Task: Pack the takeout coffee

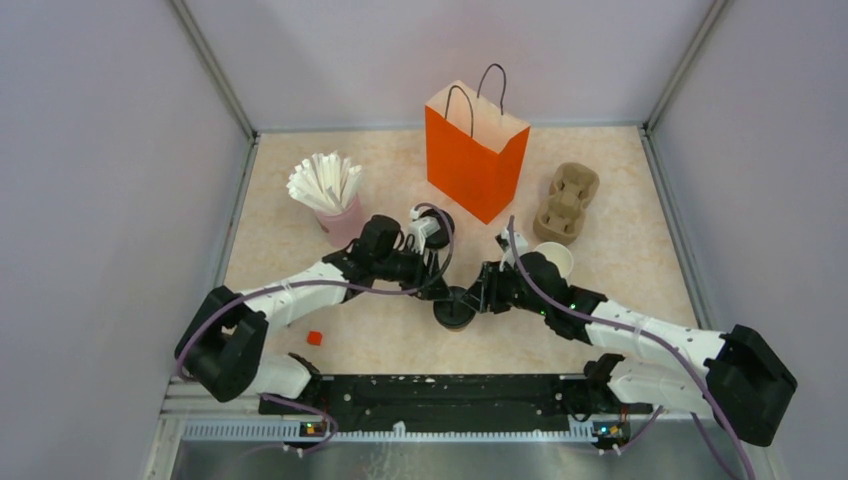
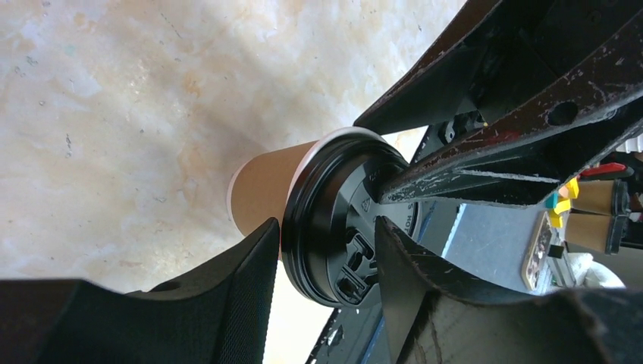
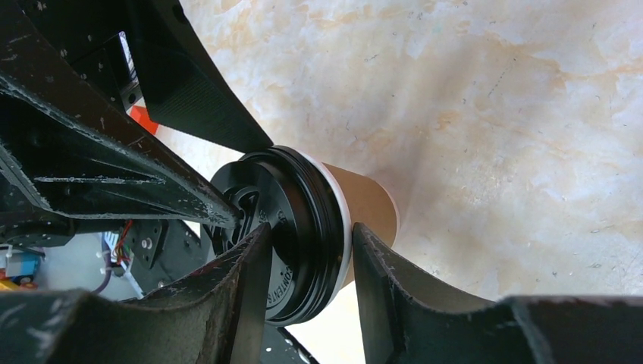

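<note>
the takeout coffee point(image 1: 455, 311) stands upright on the tabletop point(image 1: 400, 345), near the middle and towards the near edge, well in front of the orange paper bag point(image 1: 470, 160). both arms reach in to it from either side, so it sits right between their tips.

the left end effector point(image 2: 327, 227) is partly open. in its wrist view one finger point(image 2: 227, 296) lies by the black lid's rim where it meets the brown cup wall, and the other crosses in front of the lid's top. whether they are actually pressing on the cup i cannot tell.

the right end effector point(image 3: 307, 231) is much the same: partly open, one finger over the lid's top, the other point(image 3: 387, 296) at the white rim just under the lid. contact looks close, but a firm hold cannot be told.

around it: a pink cup point(image 1: 342, 224) of white sticks point(image 1: 323, 180) at the far left, a brown pulp cup carrier point(image 1: 566, 203) to the right of the bag, an open cup point(image 1: 556, 262), white inside, just beside the right arm, and a small red piece point(image 1: 314, 338) near the left arm's base.
</note>
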